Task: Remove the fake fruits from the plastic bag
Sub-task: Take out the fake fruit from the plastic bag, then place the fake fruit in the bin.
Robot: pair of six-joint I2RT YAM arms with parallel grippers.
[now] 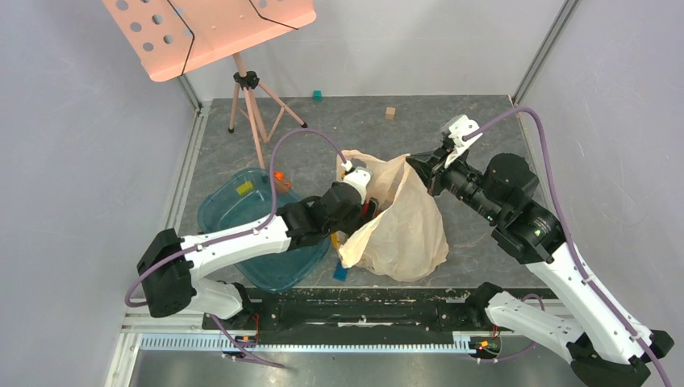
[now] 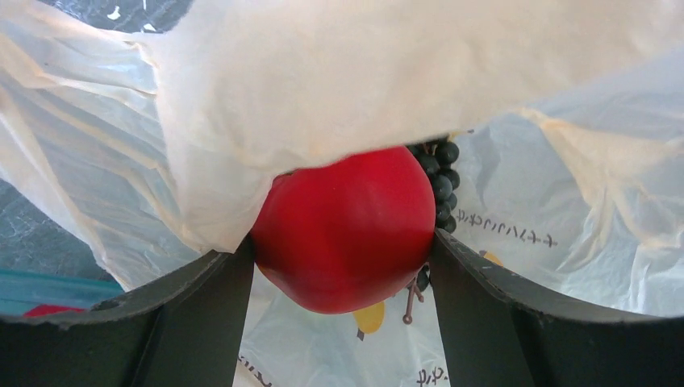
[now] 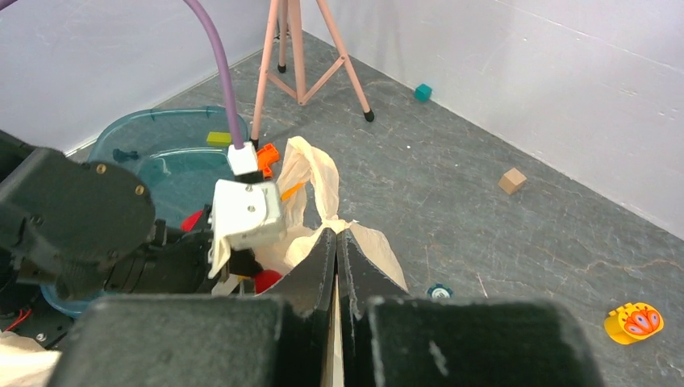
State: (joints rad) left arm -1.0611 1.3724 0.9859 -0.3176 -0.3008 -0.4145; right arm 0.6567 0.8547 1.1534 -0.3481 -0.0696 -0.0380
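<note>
The peach-beige plastic bag [image 1: 403, 218] lies in the middle of the table, its mouth facing left. My left gripper [image 1: 367, 211] reaches into that mouth. In the left wrist view its jaws [image 2: 343, 250] press both sides of a glossy red apple [image 2: 347, 230] under a fold of bag [image 2: 323, 81]. Dark grapes [image 2: 442, 181] sit right behind the apple. My right gripper [image 1: 415, 165] is shut on the bag's upper edge [image 3: 310, 173] and holds it up; its jaws [image 3: 336, 238] pinch the thin film. A bit of red apple [image 3: 264, 280] shows by the left wrist.
A teal translucent tray [image 1: 234, 210] lies left of the bag with a yellow block [image 1: 244, 187] in it and an orange toy [image 1: 280, 177] at its rim. A pink stand's tripod [image 1: 250, 105] stands behind. A teal cube [image 1: 317, 95], a wooden cube [image 1: 390, 113] and a blue block [image 1: 340, 272] lie around.
</note>
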